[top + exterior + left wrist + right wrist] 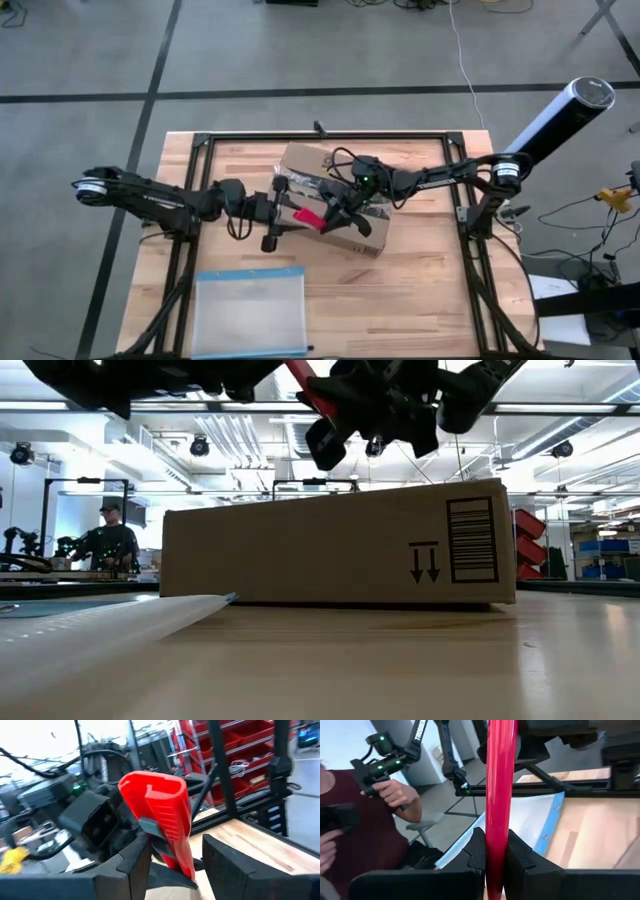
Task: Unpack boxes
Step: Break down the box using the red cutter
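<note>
My right gripper (495,862) pinches the small red plastic tool (308,219) at centre frame, directly above the brown corrugated cardboard box (332,196) lying long-axis left-to-right. My left gripper (175,870) brackets the same tool, fingers parted. The box sits straight below, right arm nearer.
</note>
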Controlling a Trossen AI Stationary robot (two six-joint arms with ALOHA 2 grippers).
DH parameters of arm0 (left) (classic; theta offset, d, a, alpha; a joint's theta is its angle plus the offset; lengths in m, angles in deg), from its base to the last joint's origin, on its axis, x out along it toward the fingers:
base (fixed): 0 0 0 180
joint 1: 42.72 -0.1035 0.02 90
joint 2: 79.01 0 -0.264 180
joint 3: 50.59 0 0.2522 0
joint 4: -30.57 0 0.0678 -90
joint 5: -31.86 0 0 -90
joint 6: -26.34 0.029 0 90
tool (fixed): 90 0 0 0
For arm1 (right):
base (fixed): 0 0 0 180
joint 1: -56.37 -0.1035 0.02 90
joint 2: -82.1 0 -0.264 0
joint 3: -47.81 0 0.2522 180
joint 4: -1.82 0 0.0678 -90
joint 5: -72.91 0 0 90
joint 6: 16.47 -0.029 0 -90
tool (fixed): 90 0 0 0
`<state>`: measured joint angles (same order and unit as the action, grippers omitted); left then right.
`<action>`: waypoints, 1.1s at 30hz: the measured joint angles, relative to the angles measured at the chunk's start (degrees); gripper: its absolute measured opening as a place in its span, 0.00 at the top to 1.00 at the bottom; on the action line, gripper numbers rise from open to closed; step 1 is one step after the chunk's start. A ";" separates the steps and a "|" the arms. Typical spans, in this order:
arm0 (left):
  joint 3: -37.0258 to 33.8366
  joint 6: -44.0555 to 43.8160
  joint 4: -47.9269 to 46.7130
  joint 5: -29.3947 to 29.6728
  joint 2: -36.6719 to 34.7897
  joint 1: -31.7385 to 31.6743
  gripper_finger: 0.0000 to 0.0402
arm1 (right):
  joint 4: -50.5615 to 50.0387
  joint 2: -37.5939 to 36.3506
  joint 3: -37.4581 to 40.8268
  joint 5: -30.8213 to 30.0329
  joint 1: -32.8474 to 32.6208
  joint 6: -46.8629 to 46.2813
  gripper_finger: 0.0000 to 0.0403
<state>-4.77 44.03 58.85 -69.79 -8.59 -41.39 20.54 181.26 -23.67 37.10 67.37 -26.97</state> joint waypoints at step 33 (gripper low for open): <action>16.41 -3.00 -2.94 -23.96 18.75 -4.49 0.79 | 1.17 0.26 -0.09 5.32 -0.11 -1.73 0.97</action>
<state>11.64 41.03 55.91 -93.76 10.16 -45.88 21.71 181.52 -23.76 42.43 67.26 -28.69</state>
